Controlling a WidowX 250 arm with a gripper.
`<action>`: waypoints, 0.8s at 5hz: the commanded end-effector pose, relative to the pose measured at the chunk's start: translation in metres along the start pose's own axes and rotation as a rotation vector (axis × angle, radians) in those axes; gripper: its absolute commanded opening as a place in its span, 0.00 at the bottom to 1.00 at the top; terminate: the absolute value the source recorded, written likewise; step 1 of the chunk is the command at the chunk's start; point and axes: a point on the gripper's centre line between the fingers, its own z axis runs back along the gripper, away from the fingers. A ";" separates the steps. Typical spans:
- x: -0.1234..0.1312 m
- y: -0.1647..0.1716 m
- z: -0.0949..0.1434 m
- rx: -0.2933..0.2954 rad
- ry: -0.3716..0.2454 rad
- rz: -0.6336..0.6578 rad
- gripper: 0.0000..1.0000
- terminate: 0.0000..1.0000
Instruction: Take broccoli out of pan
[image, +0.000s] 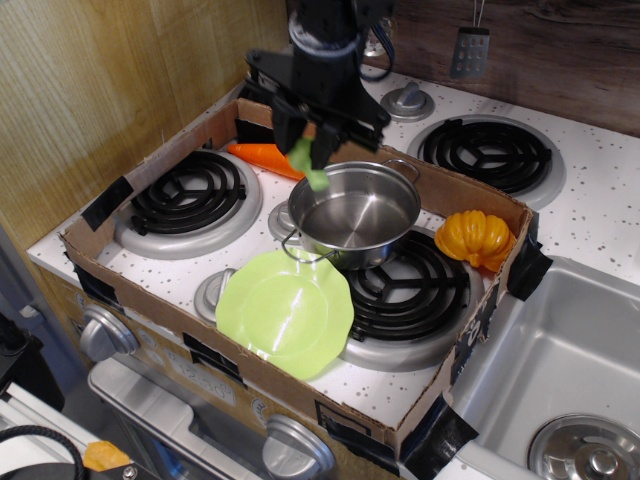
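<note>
Above the pan's (354, 214) back-left rim, the gripper (308, 150) hangs with its fingers pinching the broccoli (306, 162), the only view being this 1 overhead-angled shot of the stove. The broccoli sits between the fingertips, its long axis running roughly down and slightly toward the pan, the lower end poking out below the gripper. It is clear of the pan's wall and looks to be just outside the rim, on the side facing the carrot (266, 156). The pan itself stands upright and empty, its shiny bottom bare, resting partly on the burner (405, 287) in front of it.

Left of the pan lies another burner (190, 195); in front of the pan, touching or just overlapping its base, is the green plate (284, 311). Right of the pan sits the orange pumpkin (477, 238), near the wall of the cardboard tray (100, 265) that surrounds everything.

By my reading the lift-out is essentially done, and what remains is a put-down. Free surface lies left of the pan, between the carrot and the plate, so the coming move should carry the broccoli away from the rim and downward there.
</note>
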 end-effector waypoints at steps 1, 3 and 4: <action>-0.001 0.053 0.017 0.094 -0.047 0.038 0.00 0.00; -0.022 0.086 -0.005 0.132 -0.060 0.094 0.00 0.00; -0.038 0.091 -0.020 0.111 -0.034 0.131 0.00 0.00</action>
